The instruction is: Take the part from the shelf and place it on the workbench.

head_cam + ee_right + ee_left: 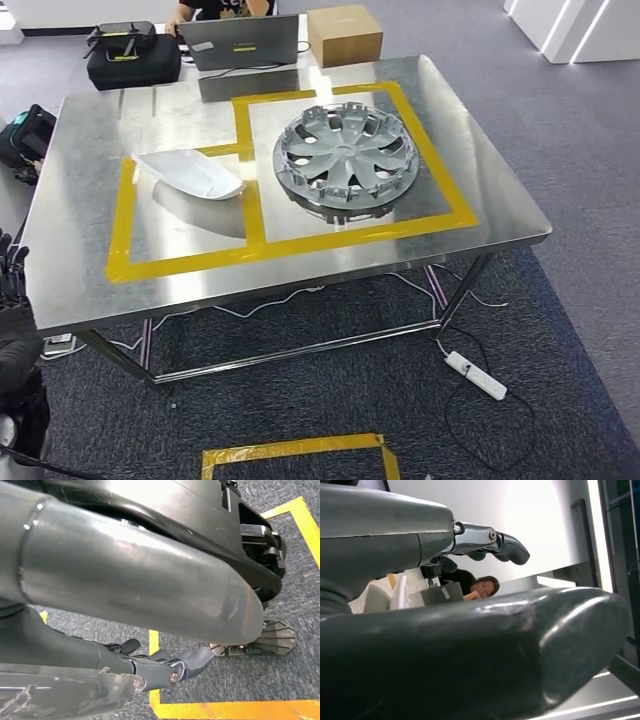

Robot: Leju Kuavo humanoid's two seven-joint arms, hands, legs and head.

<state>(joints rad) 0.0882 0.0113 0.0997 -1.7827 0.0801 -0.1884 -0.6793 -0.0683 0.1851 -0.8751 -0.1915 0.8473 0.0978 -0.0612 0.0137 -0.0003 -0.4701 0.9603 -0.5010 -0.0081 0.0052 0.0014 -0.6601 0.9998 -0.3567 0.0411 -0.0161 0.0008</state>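
- Head view: worktop in front of me, silver wheel cover already lying in the right taped square, white part in the left taped square. My left robot hand is at the worktop's near-left edge, dark fingers up; can't tell from here if it holds anything. Risk: if I lift or swing that arm I could clip the worktop edge. No shelf in sight, so I can't judge which part is the task's one.
- Head view, back edge: laptop, black bag, cardboard box, a person behind the laptop. A wide arm swing could reach toward them.
- Left wrist view: my left robot hand's fingers are stretched out, apart from the thumb, nothing between them. Empty, so nothing to drop.
- Right wrist view: right robot hand hangs over carpet and yellow floor tape, fingers loosely out, holding nothing. Risk: brushing my own leg when I step.
- Floor: power strip and cables under the worktop, trip hazard if I walk closer.
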